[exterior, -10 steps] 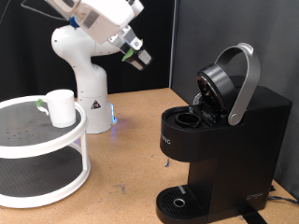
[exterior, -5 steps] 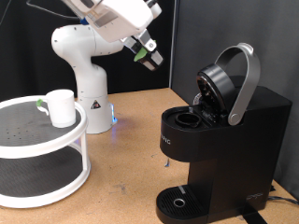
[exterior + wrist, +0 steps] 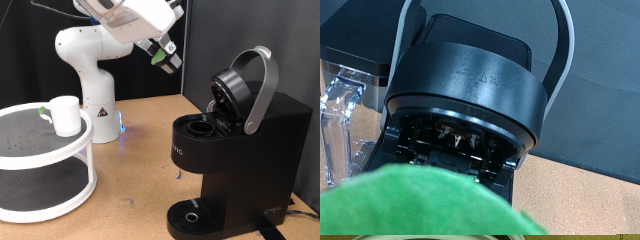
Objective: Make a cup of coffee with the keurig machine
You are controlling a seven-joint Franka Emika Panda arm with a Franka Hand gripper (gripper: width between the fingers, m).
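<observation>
Pod carried closer to the open brewer

The gripper [image 3: 164,51], fingers pinching a green-topped pod [image 3: 158,55], has drifted rightward toward the keurig machine [image 3: 235,150]; the cup [image 3: 66,115] stays on the white shelf [image 3: 45,160].

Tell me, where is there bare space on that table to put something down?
Bare tabletop lies between the white tiered stand and the keurig machine. The stand's top tier is free beside the cup. It is tight under the machine's raised lid, where the gripper holds a green-topped pod.
</observation>
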